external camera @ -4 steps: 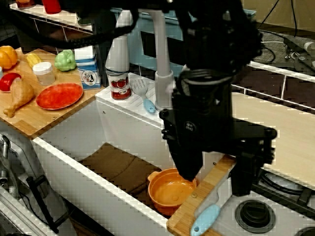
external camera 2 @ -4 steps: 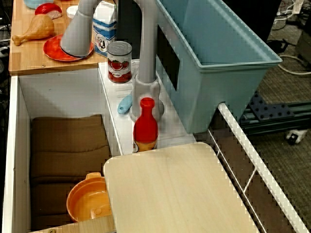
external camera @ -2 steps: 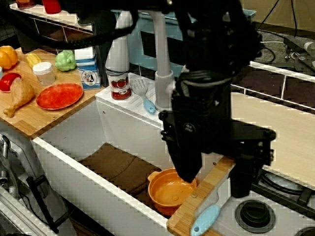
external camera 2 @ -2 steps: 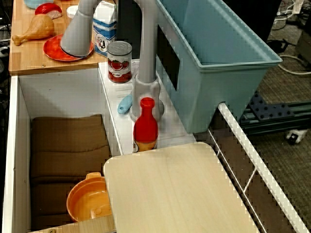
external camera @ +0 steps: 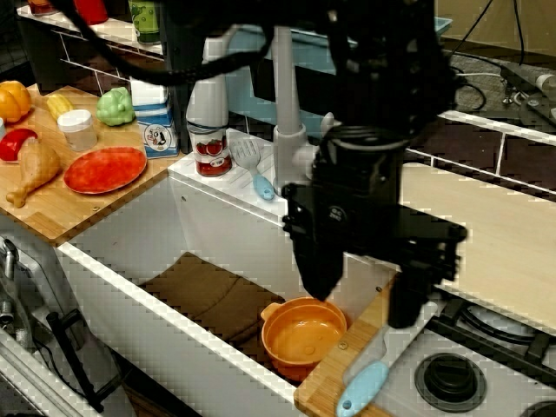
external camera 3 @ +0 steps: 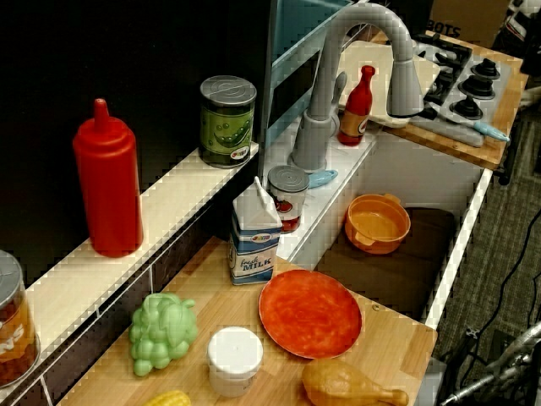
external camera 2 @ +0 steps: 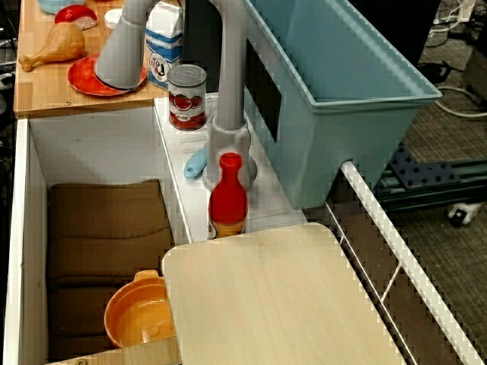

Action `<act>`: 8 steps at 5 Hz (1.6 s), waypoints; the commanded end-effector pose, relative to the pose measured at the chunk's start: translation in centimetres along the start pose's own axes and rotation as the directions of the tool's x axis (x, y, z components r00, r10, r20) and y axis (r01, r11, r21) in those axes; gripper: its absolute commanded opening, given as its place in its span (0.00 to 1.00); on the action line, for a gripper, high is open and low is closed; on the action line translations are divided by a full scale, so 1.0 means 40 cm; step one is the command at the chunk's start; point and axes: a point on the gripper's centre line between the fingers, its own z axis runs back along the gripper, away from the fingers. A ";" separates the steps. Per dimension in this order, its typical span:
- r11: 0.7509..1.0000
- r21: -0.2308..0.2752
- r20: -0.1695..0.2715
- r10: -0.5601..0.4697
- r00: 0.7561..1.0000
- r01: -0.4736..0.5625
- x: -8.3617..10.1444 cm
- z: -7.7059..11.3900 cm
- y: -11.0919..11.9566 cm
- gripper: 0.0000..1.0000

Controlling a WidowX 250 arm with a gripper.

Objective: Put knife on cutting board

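The knife (external camera: 365,380), with a light blue handle and a short pale blade, lies at the near end of the wooden cutting board (external camera: 334,356) beside the stove. From the far-left view the knife (external camera 3: 490,129) shows on the same board (external camera 3: 439,139). My black gripper (external camera: 363,304) hangs just above the knife's blade. Its two fingers are spread wide, one over the orange pot's rim and one over the stove side, with nothing between them. The view from above shows only a corner of that board (external camera 2: 133,353), with neither gripper nor knife.
An orange pot (external camera: 302,337) sits in the sink on a brown mat, close to the board's edge. Stove burners (external camera: 450,378) lie right of the knife, a pale slab (external camera 2: 274,296) behind. Faucet (external camera: 287,130), spatula (external camera: 252,165), can and red bottle (external camera 2: 227,196) line the sink rim.
The gripper has moved a little sideways above the board, its fingers still spread. The knife has not moved.
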 end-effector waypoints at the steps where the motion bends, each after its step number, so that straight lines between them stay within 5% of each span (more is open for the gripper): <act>1: 1.000 -0.007 -0.070 -0.009 0.997 0.009 -0.042 -0.024 -0.019 1.00; 4: 0.999 -0.038 -0.118 -0.031 0.993 0.027 -0.031 -0.125 0.043 1.00; 5: 0.998 -0.057 -0.094 -0.044 0.995 0.039 -0.029 -0.141 0.045 1.00; 6: 0.995 -0.036 0.014 -0.088 0.996 0.089 -0.038 -0.138 0.008 1.00; 8: 0.997 -0.020 0.062 -0.079 0.995 0.080 -0.027 -0.141 -0.041 1.00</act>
